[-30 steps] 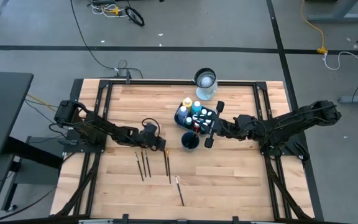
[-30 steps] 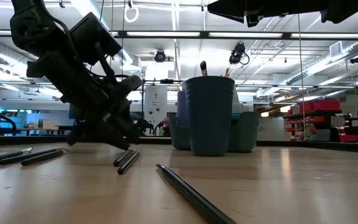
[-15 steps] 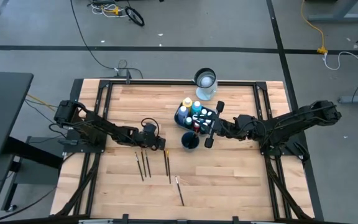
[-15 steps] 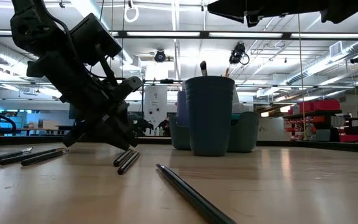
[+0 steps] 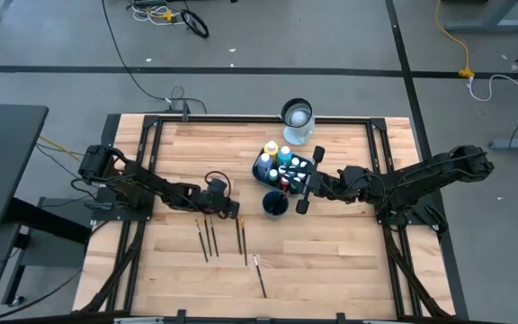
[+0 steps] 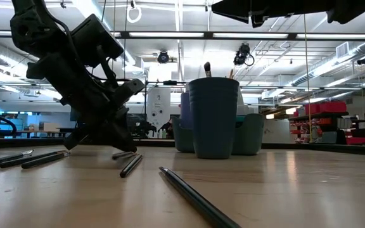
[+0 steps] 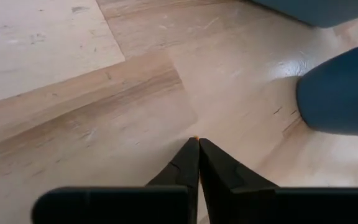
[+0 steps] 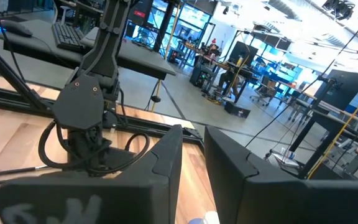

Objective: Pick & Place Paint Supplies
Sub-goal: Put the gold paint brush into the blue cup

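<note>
Several thin dark brushes [image 5: 207, 238] lie on the wooden table near its middle. One brush [image 5: 242, 238] has an orange end by my left gripper [image 5: 234, 216], which is shut on it. In the low view this brush [image 6: 124, 154] lies beside another [image 6: 130, 166]. A dark blue cup [image 5: 275, 203] holds a brush. Behind it stands a caddy of small paint bottles [image 5: 282, 164]. My right gripper [image 5: 308, 180] hovers level beside the caddy, above the table, its fingers [image 8: 166, 155] a little apart with nothing between them. My left gripper pinches the brush's orange-tipped far end [image 7: 196, 137] between its two fingertips. The fingers slant down at it from the table's left. In the low view the held brush sits a little above the brush next to it; its near end is too small to judge.
A clear glass jar [image 5: 298, 121] stands at the far edge behind the caddy. One more brush [image 5: 259, 274] lies toward the near edge. Black frame rails [image 5: 151, 162] run along the table's left and right sides.
My left gripper has shut on the brush's end without shifting its place. In the low view the held brush has parted from its neighbour and swung toward the gripper; the neighbour stays where it was.
</note>
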You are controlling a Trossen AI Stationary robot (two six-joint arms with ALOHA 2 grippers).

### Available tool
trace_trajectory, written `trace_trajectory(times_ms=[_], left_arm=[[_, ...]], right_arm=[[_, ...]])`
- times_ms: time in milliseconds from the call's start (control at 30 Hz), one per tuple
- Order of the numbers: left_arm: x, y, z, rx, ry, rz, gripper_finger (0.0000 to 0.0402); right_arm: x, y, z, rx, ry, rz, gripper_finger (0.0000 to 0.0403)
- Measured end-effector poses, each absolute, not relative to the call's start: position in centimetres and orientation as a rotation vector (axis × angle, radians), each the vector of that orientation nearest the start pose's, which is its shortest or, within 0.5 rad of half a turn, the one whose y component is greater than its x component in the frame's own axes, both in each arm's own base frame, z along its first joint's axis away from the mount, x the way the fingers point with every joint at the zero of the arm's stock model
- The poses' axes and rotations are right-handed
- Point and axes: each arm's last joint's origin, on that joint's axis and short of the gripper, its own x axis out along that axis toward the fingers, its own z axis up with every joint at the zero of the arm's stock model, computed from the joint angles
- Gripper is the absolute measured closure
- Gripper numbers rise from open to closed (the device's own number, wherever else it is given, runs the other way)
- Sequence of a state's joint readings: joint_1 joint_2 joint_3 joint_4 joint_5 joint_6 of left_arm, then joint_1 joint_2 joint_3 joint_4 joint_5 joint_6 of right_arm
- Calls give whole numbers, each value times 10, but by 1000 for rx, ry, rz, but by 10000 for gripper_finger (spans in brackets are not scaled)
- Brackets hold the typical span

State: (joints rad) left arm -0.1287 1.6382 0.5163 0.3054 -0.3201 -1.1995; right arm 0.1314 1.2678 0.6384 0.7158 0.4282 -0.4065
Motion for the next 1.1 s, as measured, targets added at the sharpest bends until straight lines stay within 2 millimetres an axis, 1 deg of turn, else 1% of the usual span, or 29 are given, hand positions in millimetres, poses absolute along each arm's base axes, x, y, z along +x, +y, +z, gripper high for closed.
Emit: trace_trajectory(times_ms=[133,267,467,633,800,933,1033,1100], left_arm=[[263,-24,104,-927,557,626,392],[269,-25,110,-892,503,563,396],[274,-28,130,-855,415,421,397],[272,-30,156,-780,302,365,398],[264,-34,185,-686,203,315,399],[258,-40,212,-580,58,241,399],[261,-44,234,-481,-62,189,400],[265,-46,246,-404,-103,183,400]], right_arm=[[268,23,267,-381,-17,-308,331],[268,23,267,-382,-14,-308,331],[268,23,266,-386,1,-305,331],[268,23,264,-390,14,-302,331],[268,23,264,-391,17,-302,331],[268,23,264,-392,21,-301,331],[268,23,264,-392,21,-301,331],[268,23,264,-392,20,-302,331]])
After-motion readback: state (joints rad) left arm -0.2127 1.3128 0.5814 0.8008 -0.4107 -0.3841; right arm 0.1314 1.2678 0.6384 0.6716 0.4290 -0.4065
